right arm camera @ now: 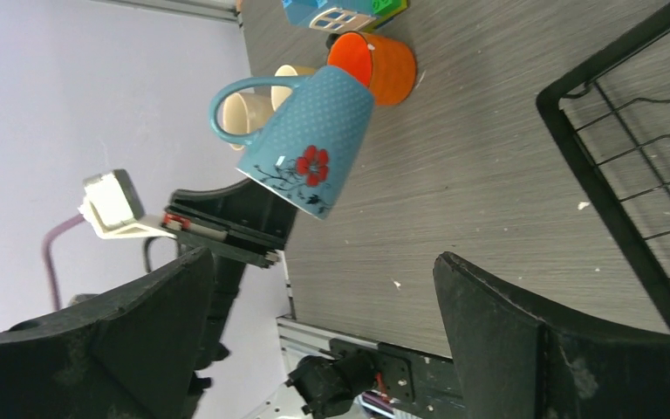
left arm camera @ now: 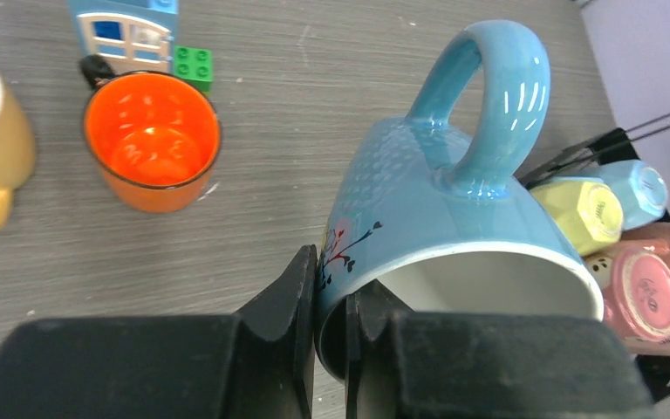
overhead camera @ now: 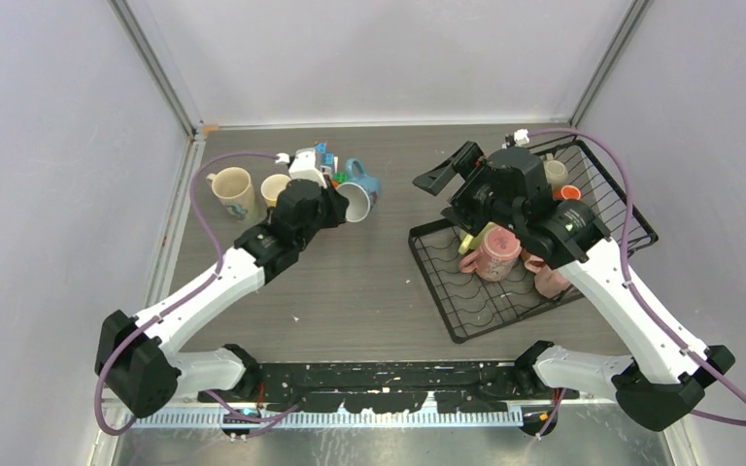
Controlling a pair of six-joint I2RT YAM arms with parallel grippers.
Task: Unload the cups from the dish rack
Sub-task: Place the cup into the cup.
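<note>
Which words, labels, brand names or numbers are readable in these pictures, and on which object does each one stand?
No text can be read anywhere.
The base of the pink cup in the dish rack bears faint marks, too blurred to read.
The blue mug carries only a painted flower and twigs, no letters.

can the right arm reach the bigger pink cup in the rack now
Likely yes: the right gripper hangs open and empty by the dish rack, and the bigger pink cup lies uncovered on top, close to that arm.
</note>
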